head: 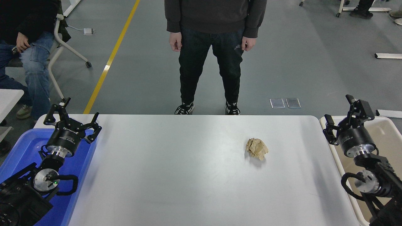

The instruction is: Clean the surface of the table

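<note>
The white table surface fills the middle of the head view. A crumpled brown paper ball lies on it, right of centre. My right gripper is open and empty, held over the table's far right corner and the beige bin's rim, well to the right of the paper ball. My left gripper is open and empty, parked over the far end of the blue bin at the lower left.
A blue plastic bin stands along the table's left edge. A beige plastic bin stands along its right edge. A person stands at the far side, hands down. Another person sits at the top left.
</note>
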{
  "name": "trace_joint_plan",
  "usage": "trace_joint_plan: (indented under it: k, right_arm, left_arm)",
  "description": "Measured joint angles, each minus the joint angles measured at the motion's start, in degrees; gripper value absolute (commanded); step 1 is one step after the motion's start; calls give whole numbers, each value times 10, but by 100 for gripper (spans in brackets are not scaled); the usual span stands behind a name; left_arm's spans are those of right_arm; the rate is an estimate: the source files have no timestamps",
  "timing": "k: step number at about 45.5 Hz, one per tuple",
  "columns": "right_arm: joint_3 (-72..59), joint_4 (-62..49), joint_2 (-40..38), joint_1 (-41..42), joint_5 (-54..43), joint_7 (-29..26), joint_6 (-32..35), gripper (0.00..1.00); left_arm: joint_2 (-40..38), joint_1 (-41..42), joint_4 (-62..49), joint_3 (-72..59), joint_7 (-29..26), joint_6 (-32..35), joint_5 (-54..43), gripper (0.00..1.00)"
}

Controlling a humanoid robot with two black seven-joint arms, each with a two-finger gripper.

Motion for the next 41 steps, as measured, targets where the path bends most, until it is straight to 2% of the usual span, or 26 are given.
trace_joint_plan:
  k: [8, 21, 31, 41]
  right_arm:
    - [-12, -4, 2, 6, 1, -1, -7, 100]
    - [-48, 30, -16, 18, 4, -62, -46, 100]
    - [-105, 59, -79, 47, 8, -115, -60, 100]
    - [-209, 137, -172, 104, 5, -197, -56, 100]
  left_arm:
    - [0, 0, 0, 0, 0, 0, 0, 100]
    - [0, 0, 0, 0, 0, 0, 0, 100]
    - [0, 0, 0, 0, 0, 0, 0, 100]
    - [0, 0, 0, 0, 0, 0, 0, 100]
